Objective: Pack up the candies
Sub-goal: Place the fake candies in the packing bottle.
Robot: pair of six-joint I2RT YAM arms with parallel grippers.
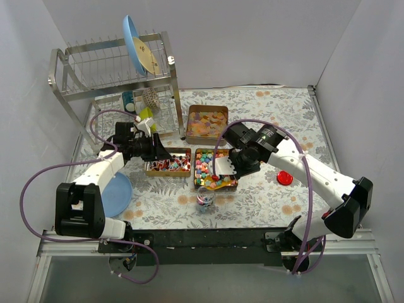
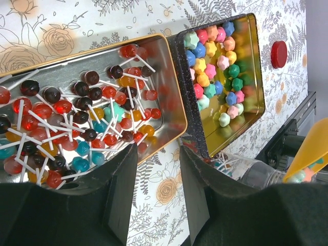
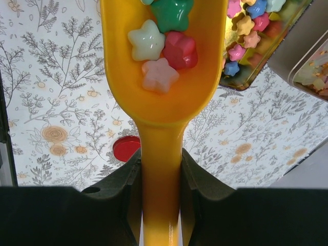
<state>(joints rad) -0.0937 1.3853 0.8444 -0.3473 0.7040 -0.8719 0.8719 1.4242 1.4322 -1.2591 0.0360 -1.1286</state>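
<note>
Three open tins hold candies. The left tin [image 1: 167,165] has red, blue and dark round sweets on white sticks [image 2: 77,118]. The middle tin [image 1: 211,165] has bright star nuggets [image 2: 218,72]. The back tin [image 1: 207,121] has pale orange-yellow pieces. My right gripper [image 1: 230,165] is shut on the handle of the orange scoop [image 3: 164,97], which carries several star nuggets [image 3: 164,48] at the middle tin's near end, just behind a small clear jar [image 1: 205,199] with candies inside. My left gripper [image 2: 158,189] is open and empty, above the left tin.
A round red lid [image 1: 285,178] lies right of the tins and also shows in the right wrist view [image 3: 125,148]. A blue plate [image 1: 117,192] lies at the near left. A metal dish rack [image 1: 113,82] with a blue dish stands at the back left.
</note>
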